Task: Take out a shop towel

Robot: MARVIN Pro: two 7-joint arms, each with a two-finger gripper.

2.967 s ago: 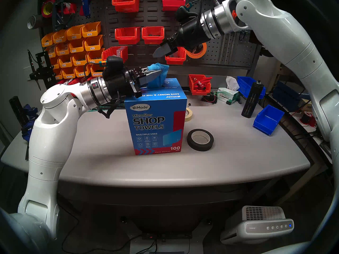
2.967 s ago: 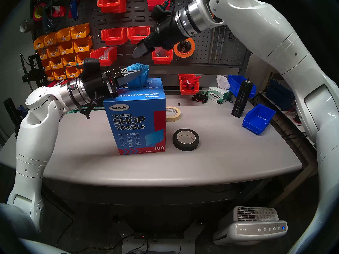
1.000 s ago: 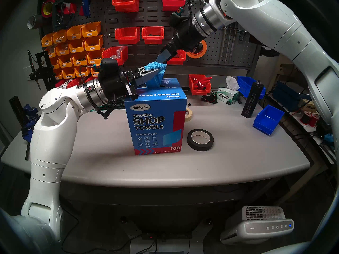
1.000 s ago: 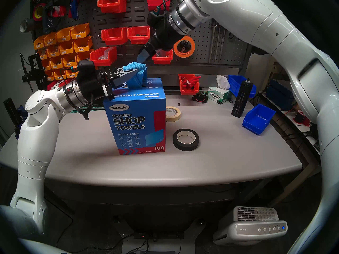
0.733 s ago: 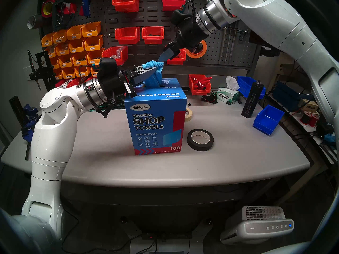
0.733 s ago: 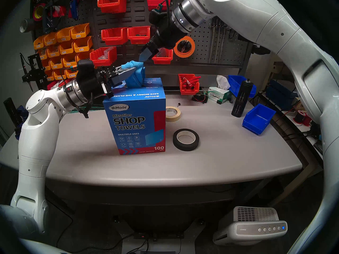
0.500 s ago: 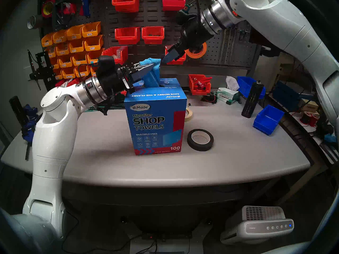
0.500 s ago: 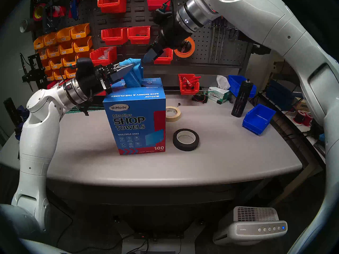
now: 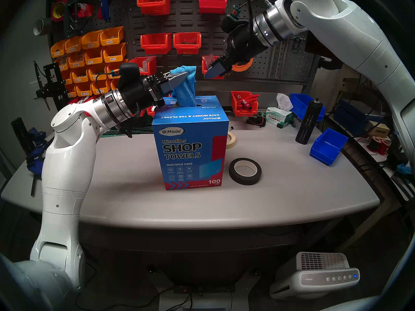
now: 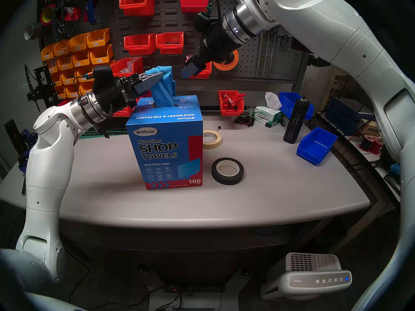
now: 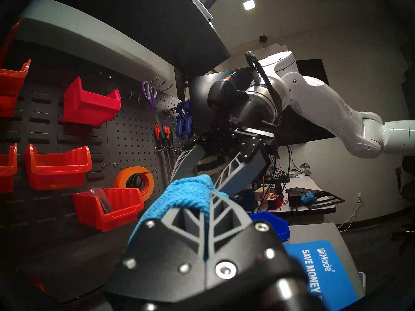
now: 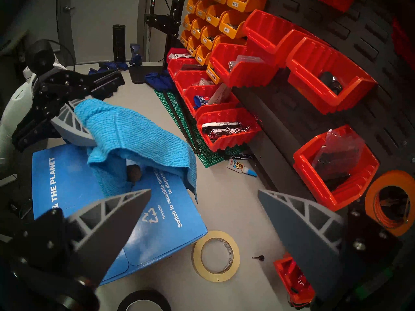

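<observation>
Shop towel: the soft sky-blue waffle-weave shop towel (image 9: 185, 88) rises from the slot in the top of the blue printed cardboard carton (image 9: 190, 151), centre of the head views; its lower end is hidden inside.
Left gripper: the left gripper (image 9: 184, 76) is clamped shut on the towel's crumpled top, left of centre; its own fingers block only the lower middle of the left wrist view.
Right gripper: the right gripper (image 12: 203, 216), jaws spread wide and empty, hangs above and right of the towel, apart from it.
Tabletop: the grey tabletop (image 9: 125, 187) carries the carton, a black tape roll (image 9: 245, 171), and a cream tape roll (image 9: 231, 140) partly hidden behind the carton.
</observation>
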